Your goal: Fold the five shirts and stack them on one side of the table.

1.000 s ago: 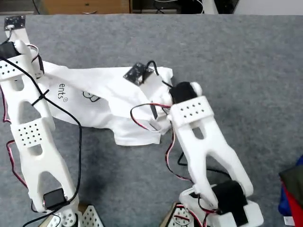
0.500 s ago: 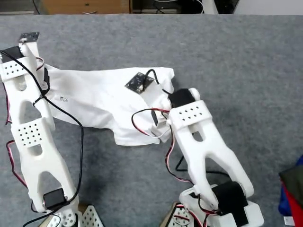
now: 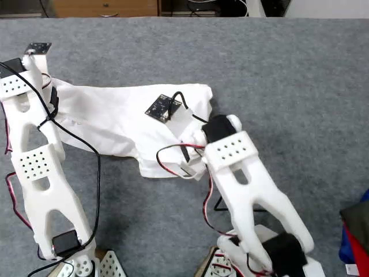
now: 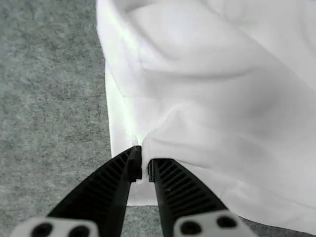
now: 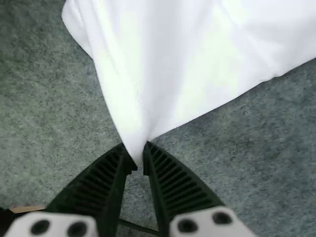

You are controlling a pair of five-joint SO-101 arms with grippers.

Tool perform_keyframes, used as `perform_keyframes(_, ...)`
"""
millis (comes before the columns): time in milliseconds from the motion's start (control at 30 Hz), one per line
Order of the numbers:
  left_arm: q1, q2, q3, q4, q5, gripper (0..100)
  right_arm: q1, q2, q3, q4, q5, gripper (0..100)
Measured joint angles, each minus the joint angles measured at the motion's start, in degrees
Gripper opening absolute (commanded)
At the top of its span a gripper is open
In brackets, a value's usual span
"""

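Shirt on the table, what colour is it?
The shirt is white. The high view shows it best.

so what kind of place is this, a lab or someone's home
Probably a robotics lab or workshop, though little of the room shows. A white left arm and right arm sit at a grey carpet-like table, jaws pinching a white shirt, and a wooden cabinet stands behind.

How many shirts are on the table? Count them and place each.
1: the white shirt, spread left of centre, pinched by the left tool and right tool. Dark, red and blue cloth at the right edge may be more shirts.
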Motion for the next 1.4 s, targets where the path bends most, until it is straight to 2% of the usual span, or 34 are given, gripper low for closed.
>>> perform_keyframes(233, 0.0, 0.0, 2.0, 0.0, 0.0, 2, 0.0, -0.7, 6.9, -3.2, 0.0, 0.4)
perform_keyframes(600, 0.0, 0.0, 7.6, 0.0, -1.3, 2, -0.1, -0.7, 7.2, -4.0, 0.0, 0.6)
perform_keyframes(700, 0.0, 0.0, 7.6, 0.0, -1.5, 3, -0.1, -0.7, 7.2, -4.0, 1.8, 7.2)
perform_keyframes(900, -0.5, 0.0, 7.6, 0.0, -1.1, 19, -0.1, -1.7, 7.2, -2.4, 4.7, 24.5)
perform_keyframes(1400, -1.8, -12.0, 11.3, 0.0, 1.2, 19, -0.1, -9.6, 1.8, 2.3, 5.2, 25.3)
